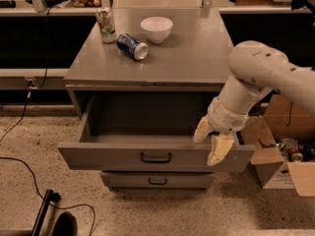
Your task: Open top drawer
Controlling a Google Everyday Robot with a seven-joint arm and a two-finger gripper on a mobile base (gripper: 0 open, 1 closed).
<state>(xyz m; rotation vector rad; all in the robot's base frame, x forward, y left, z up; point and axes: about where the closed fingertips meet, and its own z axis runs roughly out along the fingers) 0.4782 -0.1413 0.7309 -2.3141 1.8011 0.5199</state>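
The top drawer (108, 156) of the grey cabinet is pulled well out. Its deep box shows nothing inside. Its small dark pull handle (156, 157) sits at the centre of the wide front. My gripper (211, 140) is at the right end of the drawer's front edge. One cream finger is inside the box and the other finger (220, 150) is in front of the panel, so the panel's top rim lies between them. My white arm (256, 77) comes in from the right.
A shorter drawer (157, 181) shows below, slightly out. On the cabinet top (197, 53) are a white bowl (156, 28), a blue can on its side (132, 46) and an upright can (105, 24). Cardboard boxes (275, 166) stand right; cables (19, 166) lie on the floor at left.
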